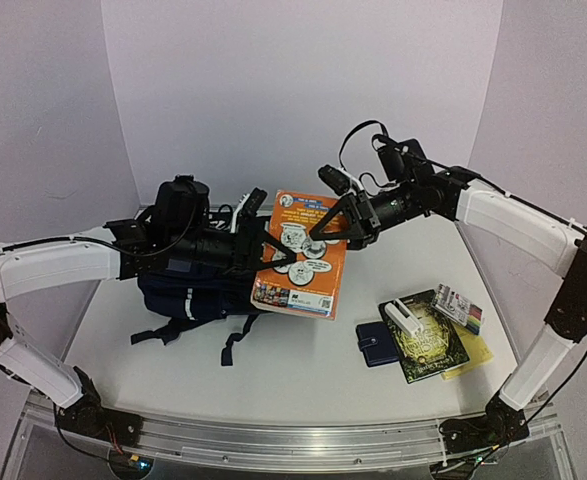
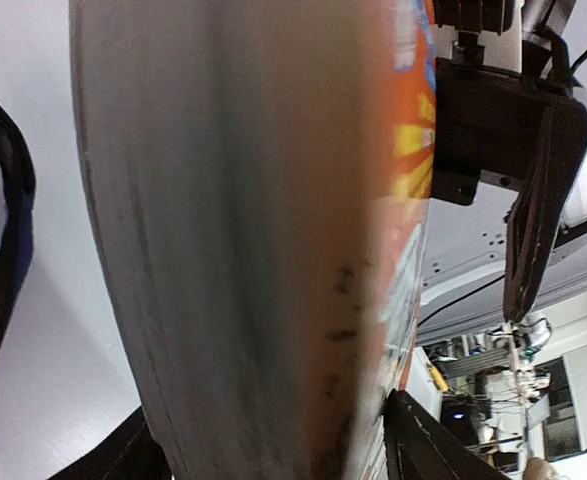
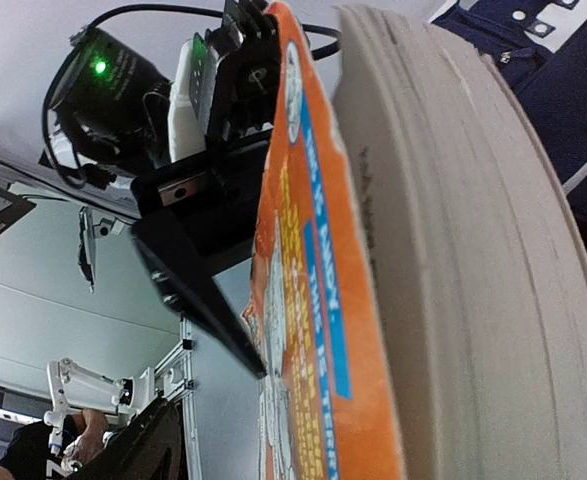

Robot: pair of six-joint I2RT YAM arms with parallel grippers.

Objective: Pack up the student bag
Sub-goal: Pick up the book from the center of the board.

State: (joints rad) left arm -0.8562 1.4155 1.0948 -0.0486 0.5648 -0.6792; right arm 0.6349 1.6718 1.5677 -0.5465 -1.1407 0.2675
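The student bag, navy with thin white stripes and dark straps, lies at the left middle of the table, mostly under my left arm. A thick orange book hangs tilted in the air just right of the bag. My left gripper is shut on the book's left edge, and the page block fills the space between its jaws. My right gripper is shut on the book's right edge, in its upper part. The right wrist view shows the orange cover close up, with the bag behind it.
To the right on the table lie a small navy wallet, a dark green book with a white box on it, a marker pack and a yellow sheet. White walls enclose the back and sides.
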